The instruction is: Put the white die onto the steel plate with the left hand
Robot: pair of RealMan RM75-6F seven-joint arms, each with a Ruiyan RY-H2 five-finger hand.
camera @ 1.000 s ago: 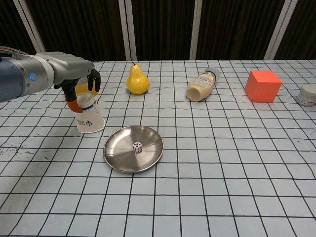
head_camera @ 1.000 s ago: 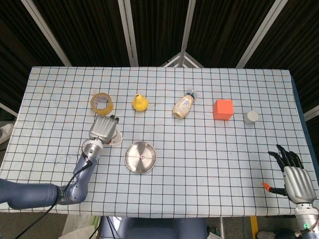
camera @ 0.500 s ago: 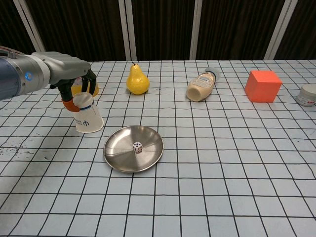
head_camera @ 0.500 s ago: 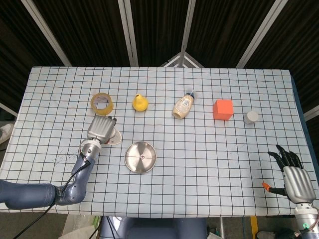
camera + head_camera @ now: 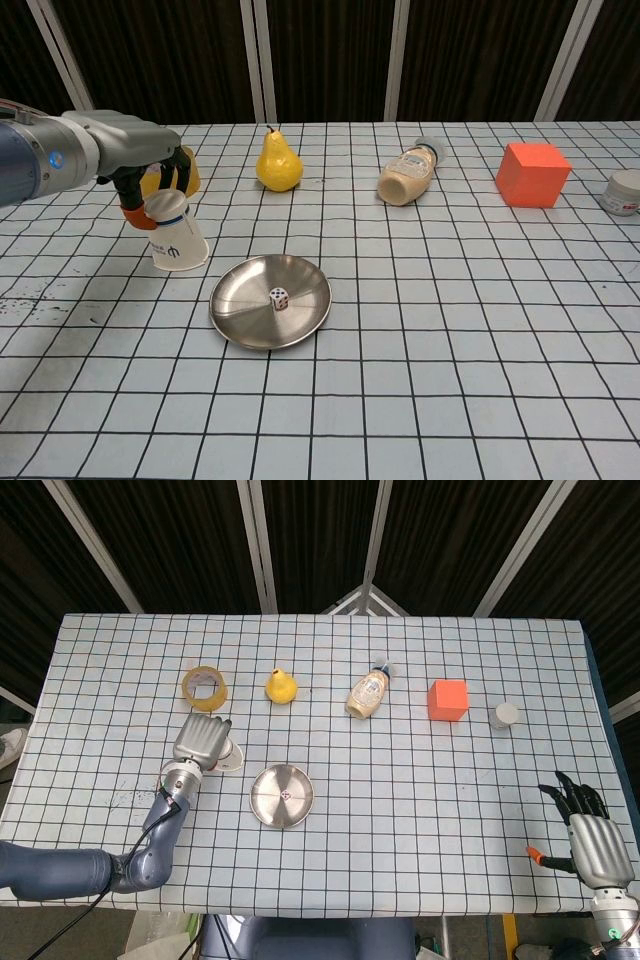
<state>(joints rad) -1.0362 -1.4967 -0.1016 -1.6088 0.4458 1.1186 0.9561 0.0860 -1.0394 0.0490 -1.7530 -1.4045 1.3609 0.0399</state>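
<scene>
The white die [image 5: 280,297] lies in the middle of the steel plate [image 5: 235,310], also seen from above as die [image 5: 284,794] on plate [image 5: 262,798]. My left hand [image 5: 150,165] is up and to the left of the plate, apart from it. Its fingers curl around the top of an upturned, tilted paper cup [image 5: 178,240]. In the head view the left hand [image 5: 200,738] partly covers that cup [image 5: 232,757]. My right hand [image 5: 590,835] sits at the table's near right corner, fingers spread, holding nothing.
Along the back stand a yellow tape roll [image 5: 204,686], a yellow pear [image 5: 279,160], a lying bottle [image 5: 408,178], an orange cube [image 5: 533,174] and a small white jar [image 5: 625,192].
My left hand has drifted slightly left, away from the plate, and the tilted cup has shifted a little with it. Die, plate and right hand have stayed put.
</scene>
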